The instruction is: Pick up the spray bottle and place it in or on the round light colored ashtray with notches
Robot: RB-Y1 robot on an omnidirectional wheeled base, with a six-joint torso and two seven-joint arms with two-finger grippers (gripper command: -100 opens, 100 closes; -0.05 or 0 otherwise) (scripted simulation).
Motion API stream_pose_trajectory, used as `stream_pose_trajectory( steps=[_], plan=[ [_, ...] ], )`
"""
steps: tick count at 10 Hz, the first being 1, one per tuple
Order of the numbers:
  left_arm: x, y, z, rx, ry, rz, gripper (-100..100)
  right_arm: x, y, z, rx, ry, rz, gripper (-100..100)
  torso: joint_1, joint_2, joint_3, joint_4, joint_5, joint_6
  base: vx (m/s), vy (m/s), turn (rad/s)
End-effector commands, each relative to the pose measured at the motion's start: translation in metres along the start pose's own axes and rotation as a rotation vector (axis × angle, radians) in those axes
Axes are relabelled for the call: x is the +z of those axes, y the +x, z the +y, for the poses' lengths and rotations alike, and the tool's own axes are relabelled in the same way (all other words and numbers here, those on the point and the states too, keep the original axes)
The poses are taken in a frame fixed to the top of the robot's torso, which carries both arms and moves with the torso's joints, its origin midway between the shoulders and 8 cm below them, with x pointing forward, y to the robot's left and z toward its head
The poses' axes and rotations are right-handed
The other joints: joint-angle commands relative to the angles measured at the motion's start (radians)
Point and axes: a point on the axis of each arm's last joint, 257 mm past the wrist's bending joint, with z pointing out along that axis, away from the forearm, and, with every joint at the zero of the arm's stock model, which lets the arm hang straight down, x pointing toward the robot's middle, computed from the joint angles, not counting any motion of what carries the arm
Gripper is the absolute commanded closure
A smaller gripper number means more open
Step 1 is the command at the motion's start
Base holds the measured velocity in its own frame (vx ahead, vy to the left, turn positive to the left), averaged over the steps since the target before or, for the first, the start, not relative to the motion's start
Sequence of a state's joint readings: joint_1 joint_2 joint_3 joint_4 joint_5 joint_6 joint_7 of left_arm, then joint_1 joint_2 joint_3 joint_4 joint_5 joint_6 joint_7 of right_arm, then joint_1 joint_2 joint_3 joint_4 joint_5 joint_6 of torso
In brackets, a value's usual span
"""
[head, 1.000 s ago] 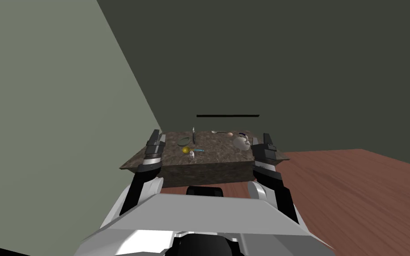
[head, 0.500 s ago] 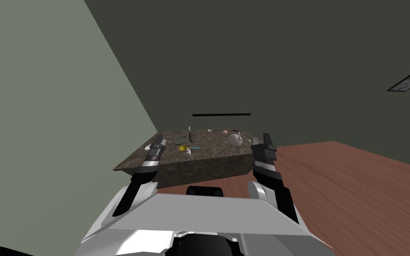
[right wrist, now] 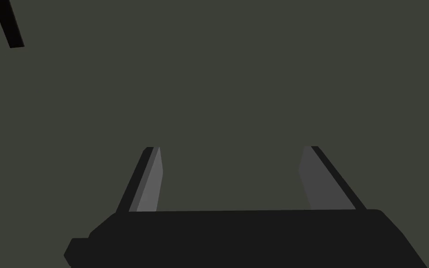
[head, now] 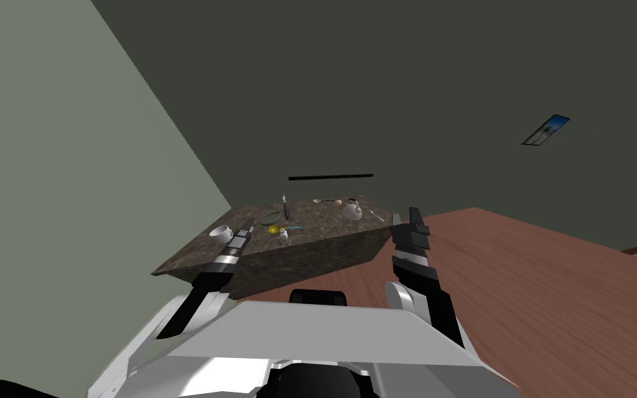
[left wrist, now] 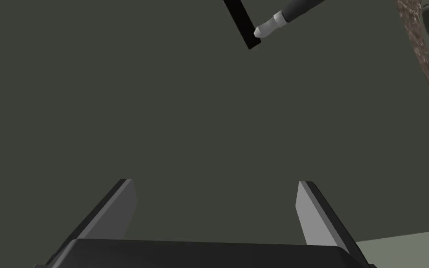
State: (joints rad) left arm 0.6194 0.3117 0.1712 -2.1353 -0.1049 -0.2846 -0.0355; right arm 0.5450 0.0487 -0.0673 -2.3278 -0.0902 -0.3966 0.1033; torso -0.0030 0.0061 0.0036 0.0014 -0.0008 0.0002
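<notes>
the left claw [head: 246, 230] hangs over the near left part of the mottled brown stone worktop [head: 324, 235], just beside a small white bowl [head: 221, 232]. its 2 light grey fingers [left wrist: 124, 204] stand wide apart with nothing between them. the slim dark grey bottle with a white tip [head: 284, 205] stands upright toward the back of the worktop, beyond the left claw and apart from it. just in front of the bottle, between it and the claw, lies the round pale grey-green dish with a notched rim [head: 271, 218]. near that dish sit a small yellow spoon or ladle with a thin cyan handle and a tiny white item [head: 283, 233] too small to make out. a white round pot with a handle [head: 352, 210] stands at the back right of the worktop, with a pale spoon [head: 320, 201] near it. the right claw [head: 405, 215] is raised by the worktop's near right corner, above the reddish-brown wooden floor [head: 517, 276]; its 2 fingers are likewise spread wide and hold nothing.
</notes>
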Motion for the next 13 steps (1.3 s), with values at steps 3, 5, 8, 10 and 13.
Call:
stream_pose_trajectory(
  steps=[3,5,8,10,13],
  plan=[
    [-0.017,-0.014,0.072,0.116,-0.181,0.072,-100,0.0,0.0,0.0,0.0,0.0,0.0,0,0.0,-0.002,-0.001,0.0,0.0,0.0,-0.053,-0.067,-0.23],
    [-0.023,-0.021,0.09,0.156,-0.229,0.096,-100,0.0,0.0,0.0,0.0,0.0,0.0,0,0.001,-0.003,-0.002,-0.001,0.0,-0.001,-0.022,-0.05,-0.11],
    [-0.037,-0.038,0.125,0.227,-0.329,0.129,-100,0.0,0.0,0.0,0.0,0.0,0.0,0,0.002,-0.004,-0.002,-0.001,0.0,-0.001,-0.016,-0.05,-0.169],
    [-0.044,-0.048,0.142,0.263,-0.379,0.144,-100,0.0,0.0,0.0,0.0,0.0,0.0,0,0.001,-0.005,-0.003,-0.001,0.0,0.0,-0.006,-0.051,-0.17],
    [-0.059,-0.07,0.173,0.335,-0.476,0.169,-100,0.0,0.0,0.0,0.0,0.0,0.0,0,0.002,-0.006,-0.003,-0.001,0.0,0.0,0.009,-0.047,-0.166]
  ],
)
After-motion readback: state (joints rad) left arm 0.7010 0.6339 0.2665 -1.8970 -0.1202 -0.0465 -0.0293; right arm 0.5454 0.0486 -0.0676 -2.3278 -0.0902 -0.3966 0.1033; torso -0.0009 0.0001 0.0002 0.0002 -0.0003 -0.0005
